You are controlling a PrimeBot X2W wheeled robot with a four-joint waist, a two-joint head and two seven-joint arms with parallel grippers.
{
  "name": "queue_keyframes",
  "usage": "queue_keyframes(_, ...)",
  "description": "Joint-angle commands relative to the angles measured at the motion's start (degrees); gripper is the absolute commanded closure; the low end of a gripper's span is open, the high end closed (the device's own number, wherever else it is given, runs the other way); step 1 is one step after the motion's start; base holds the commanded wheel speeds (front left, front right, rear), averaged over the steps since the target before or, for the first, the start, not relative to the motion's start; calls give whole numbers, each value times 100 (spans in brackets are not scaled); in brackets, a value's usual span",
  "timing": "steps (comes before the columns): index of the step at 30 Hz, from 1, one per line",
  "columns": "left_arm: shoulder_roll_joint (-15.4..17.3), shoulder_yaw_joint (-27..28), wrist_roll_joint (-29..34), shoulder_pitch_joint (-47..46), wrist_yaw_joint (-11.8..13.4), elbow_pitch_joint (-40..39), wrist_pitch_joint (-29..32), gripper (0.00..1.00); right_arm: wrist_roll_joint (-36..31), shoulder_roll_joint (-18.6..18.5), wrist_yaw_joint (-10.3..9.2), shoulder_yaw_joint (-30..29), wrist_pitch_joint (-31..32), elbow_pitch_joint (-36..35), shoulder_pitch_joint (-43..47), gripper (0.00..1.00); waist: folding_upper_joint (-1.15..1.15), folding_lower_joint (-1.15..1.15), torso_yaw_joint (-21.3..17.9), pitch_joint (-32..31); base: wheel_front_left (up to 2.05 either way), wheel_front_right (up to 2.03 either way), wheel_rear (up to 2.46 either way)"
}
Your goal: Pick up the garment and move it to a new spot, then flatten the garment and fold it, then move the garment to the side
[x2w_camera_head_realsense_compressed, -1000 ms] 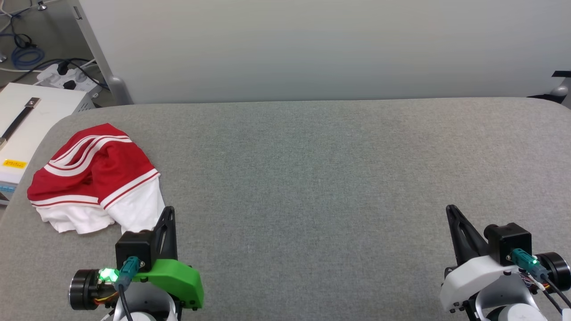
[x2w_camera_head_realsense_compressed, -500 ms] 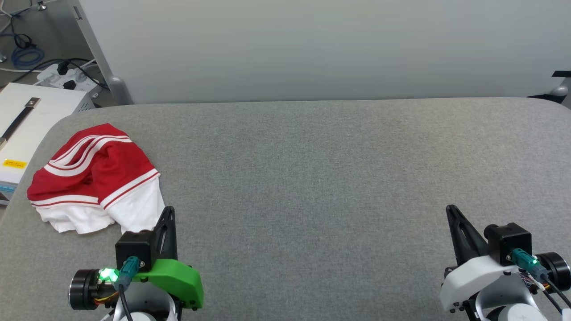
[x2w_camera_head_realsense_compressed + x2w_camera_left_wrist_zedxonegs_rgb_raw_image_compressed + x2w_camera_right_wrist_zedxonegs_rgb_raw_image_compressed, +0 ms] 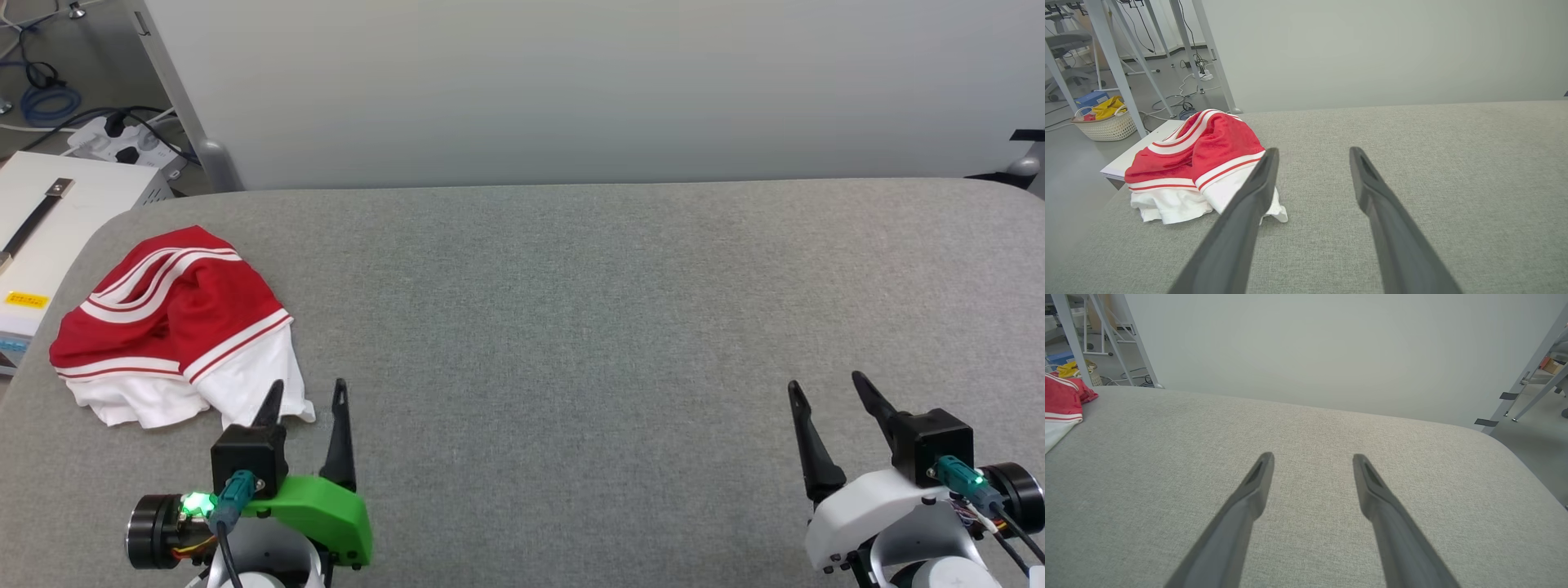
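The garment (image 3: 175, 322) lies crumpled in a heap at the left end of the grey table, red with white striped trim and white cloth at its near side. It shows again in the left wrist view as the garment (image 3: 1196, 163), and its edge sits at the far left of the right wrist view as the garment (image 3: 1061, 406). My left gripper (image 3: 309, 390) stands open just right of the heap's near white corner, holding nothing. Over bare cloth at the lower right, my right gripper (image 3: 824, 385) is open and empty.
The grey padded table (image 3: 571, 310) stretches wide between the two arms. A pale wall panel (image 3: 571, 90) runs behind it. Off the left edge stand a white box (image 3: 49, 220), a power strip and cables (image 3: 122, 139). A wicker basket (image 3: 1106, 122) sits on the floor.
Both grippers have gone from shut to open, their fingers now spread apart. The arms and the garment have stayed where they were.
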Motion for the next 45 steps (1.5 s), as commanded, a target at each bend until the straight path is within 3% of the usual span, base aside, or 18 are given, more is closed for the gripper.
queue_keyframes(1,-1,8,-54,0,5,26,-48,0,25,-1,0,-22,-40,23,-7,0,0,0,0,2,0,0,0)
queue_keyframes(45,-14,105,-787,4,-207,250,-605,0,461,-3,-2,-143,-590,70,-104,0,0,0,27,71,0,0,0)
